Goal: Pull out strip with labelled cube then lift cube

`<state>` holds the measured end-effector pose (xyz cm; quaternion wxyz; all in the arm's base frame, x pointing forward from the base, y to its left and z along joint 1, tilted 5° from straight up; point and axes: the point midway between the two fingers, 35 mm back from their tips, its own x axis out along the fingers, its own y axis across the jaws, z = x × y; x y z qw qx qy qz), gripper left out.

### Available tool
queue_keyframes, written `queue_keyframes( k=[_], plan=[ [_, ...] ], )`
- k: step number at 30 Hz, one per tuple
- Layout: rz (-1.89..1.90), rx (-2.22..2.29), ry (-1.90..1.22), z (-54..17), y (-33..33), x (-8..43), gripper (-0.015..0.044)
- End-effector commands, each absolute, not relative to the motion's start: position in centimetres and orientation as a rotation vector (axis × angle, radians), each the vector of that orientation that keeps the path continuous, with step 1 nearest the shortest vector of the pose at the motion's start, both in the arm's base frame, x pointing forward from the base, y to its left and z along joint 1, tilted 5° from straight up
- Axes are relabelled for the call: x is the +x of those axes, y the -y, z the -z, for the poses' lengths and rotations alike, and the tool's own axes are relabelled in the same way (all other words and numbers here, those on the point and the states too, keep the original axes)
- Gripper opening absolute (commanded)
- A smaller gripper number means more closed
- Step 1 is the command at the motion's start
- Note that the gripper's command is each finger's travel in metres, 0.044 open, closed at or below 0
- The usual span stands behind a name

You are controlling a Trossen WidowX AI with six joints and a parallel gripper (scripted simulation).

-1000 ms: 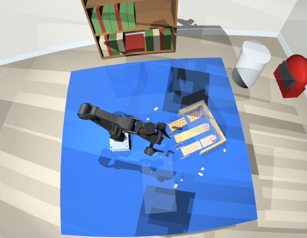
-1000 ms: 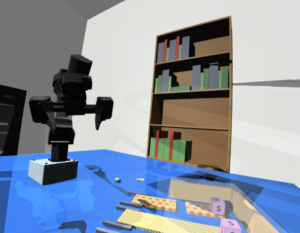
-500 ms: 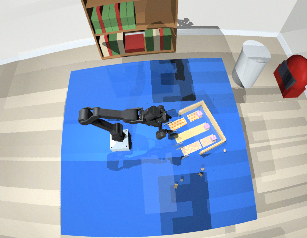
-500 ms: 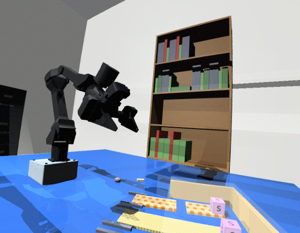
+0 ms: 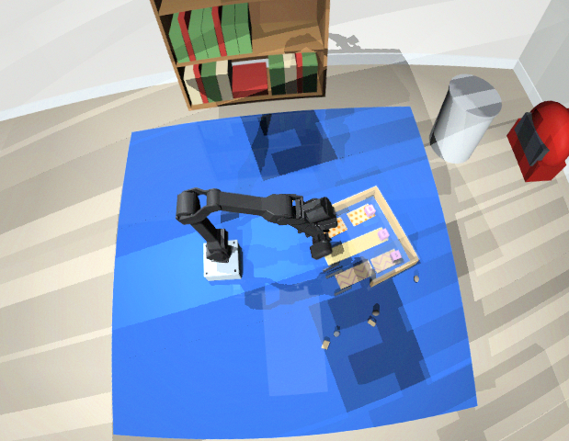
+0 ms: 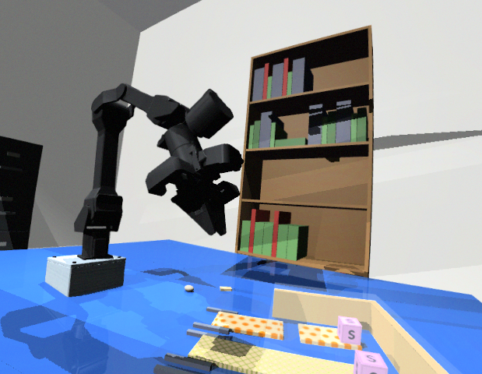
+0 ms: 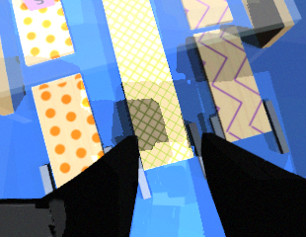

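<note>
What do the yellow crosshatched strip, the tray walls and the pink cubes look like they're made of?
The yellow crosshatched strip looks like thin, flat printed cloth or paper: it lies flush on the surface with a woven-looking grid. The tray wall looks like pale unfinished wood or board, matte tan with square edges. The pink cubes seem to be hard matte plastic or painted wood, each printed with an S; the look leaves it open.
</note>
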<state>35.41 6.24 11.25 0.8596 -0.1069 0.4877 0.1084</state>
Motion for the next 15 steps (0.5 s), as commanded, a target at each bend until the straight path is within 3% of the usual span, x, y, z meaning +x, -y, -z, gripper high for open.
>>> queue_keyframes(
  k=[1,3,10,15],
  plan=[
    [-0.261,-0.285,-1.192,-9.1,-5.9,37.0,0.0032],
    [-0.282,-0.314,-1.279,-7.9,-5.7,37.6,0.0],
    [-0.389,-0.395,-1.552,-3.5,-5.2,39.3,0.0],
    [-0.402,-0.401,-1.576,-3.1,-5.1,39.4,0.0]
  ],
)
